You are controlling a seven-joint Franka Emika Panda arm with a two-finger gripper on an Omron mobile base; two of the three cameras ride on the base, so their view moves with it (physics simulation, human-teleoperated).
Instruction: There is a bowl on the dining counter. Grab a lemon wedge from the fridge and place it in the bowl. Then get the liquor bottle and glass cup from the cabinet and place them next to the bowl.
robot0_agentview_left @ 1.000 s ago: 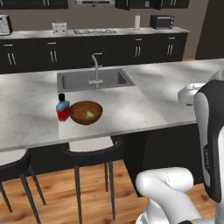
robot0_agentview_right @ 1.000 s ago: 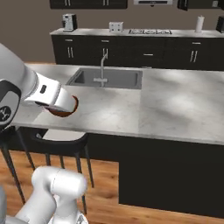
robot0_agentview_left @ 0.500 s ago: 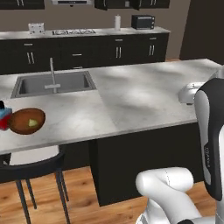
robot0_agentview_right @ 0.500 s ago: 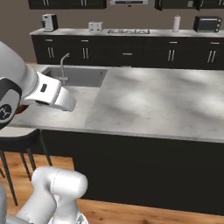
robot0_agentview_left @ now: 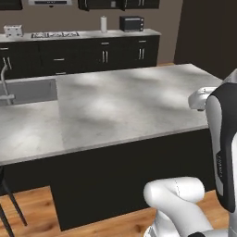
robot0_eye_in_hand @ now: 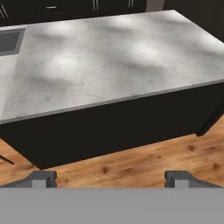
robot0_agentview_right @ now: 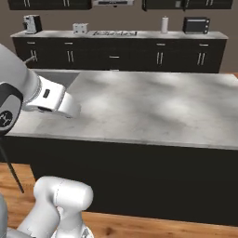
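The pincer [robot0_eye_in_hand: 109, 179] stands wide open with nothing between its tips, pointing down past the near edge of the marble bench [robot0_eye_in_hand: 109, 65] toward the wooden floor [robot0_eye_in_hand: 144, 164]. The base looks to be mid-drive along the island, so the step in hand is probably travel toward the cabinet for the glass cup.

The sink [robot0_agentview_left: 28, 90] lies at about nine o'clock on the bench in the left base view, its faucet [robot0_agentview_left: 4, 81] at the frame's edge. The bowl, the lemon wedge and the liquor bottle are not in these frames, so I cannot say from here where they lie.

To do this well, keep the arm [robot0_agentview_right: 51, 97] tucked close while the base rolls; its forearm hangs just over the bench rim at nine o'clock in the right base view and could clip the edge on a tight turn. The black upper cabinet [robot0_agentview_right: 186, 3] runs along twelve o'clock above the rear counter [robot0_agentview_right: 121, 35], where a microwave [robot0_agentview_right: 194, 24], a paper towel roll [robot0_agentview_right: 164, 24] and a toaster [robot0_agentview_right: 80, 28] stand. Stop square to a door with room for it to swing, and keep the tips spread for the handle.
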